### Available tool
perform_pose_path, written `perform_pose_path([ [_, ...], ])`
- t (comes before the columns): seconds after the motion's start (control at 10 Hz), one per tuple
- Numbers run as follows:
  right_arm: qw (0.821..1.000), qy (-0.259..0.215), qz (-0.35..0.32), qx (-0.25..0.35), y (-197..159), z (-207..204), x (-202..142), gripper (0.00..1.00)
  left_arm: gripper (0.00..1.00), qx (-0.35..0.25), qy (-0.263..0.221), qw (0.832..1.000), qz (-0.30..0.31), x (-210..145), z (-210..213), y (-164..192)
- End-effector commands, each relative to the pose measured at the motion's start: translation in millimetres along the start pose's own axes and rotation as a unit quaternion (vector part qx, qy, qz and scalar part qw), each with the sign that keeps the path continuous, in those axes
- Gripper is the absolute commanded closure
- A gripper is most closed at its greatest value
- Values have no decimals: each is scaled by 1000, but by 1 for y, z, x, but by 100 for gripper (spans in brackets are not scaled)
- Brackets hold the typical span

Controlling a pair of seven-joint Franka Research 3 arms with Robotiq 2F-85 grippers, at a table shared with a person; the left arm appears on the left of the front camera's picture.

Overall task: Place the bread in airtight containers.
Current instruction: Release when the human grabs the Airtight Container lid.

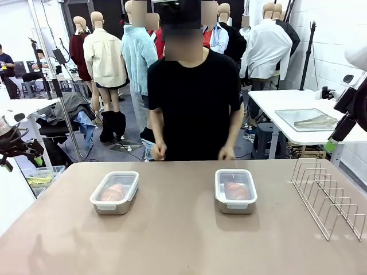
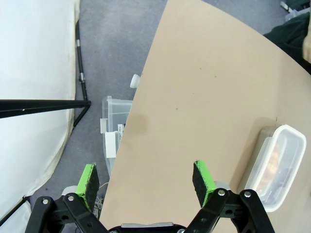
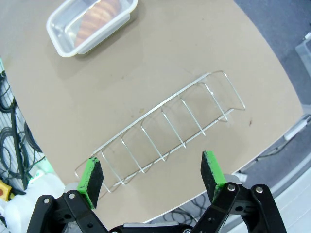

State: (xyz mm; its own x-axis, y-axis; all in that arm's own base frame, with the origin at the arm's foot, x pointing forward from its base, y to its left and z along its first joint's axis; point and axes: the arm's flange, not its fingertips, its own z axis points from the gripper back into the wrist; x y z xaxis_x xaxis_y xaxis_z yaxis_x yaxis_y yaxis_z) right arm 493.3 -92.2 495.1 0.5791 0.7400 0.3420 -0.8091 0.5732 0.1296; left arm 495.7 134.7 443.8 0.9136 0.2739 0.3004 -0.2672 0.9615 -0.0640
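The tan table [image 1: 183, 240] carries three items. A person [image 1: 194, 97] in a black shirt stands at its far edge, both hands down near that edge and clear of everything on it.

The wire rack [image 1: 328, 196] lies near the right edge, also seen from above in the right wrist view [image 3: 165, 131]; nothing is slotted in it.

Two steel containers with clear white-rimmed lids sit in the far half of the table, well apart. The left container [image 1: 114, 192] lies left of centre, slightly angled; the right container [image 1: 235, 190] lies right of centre. Both lids are on. Each holds one piece of bread under its lid: left bread [image 1: 113, 192], right bread [image 1: 236, 190].

The left claw [image 2: 146, 180] hangs above the table's left edge, fingers spread, holding nothing. The right claw [image 3: 153, 175] hangs above the rack at the right edge, fingers spread, holding nothing.
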Motion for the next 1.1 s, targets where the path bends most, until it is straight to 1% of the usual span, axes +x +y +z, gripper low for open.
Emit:
perform_pose_path([
  [0.0, 1000, 5, 8, 4, -4, 1, 1, 0, 0, 1, -1, 1000, 1, 0, 1, 2],
  [1.0, 1000, 5, 8, 4, -4, 1, 1, 0, 0, 1, -1, 1000, 1, 0, 1, 2],
])
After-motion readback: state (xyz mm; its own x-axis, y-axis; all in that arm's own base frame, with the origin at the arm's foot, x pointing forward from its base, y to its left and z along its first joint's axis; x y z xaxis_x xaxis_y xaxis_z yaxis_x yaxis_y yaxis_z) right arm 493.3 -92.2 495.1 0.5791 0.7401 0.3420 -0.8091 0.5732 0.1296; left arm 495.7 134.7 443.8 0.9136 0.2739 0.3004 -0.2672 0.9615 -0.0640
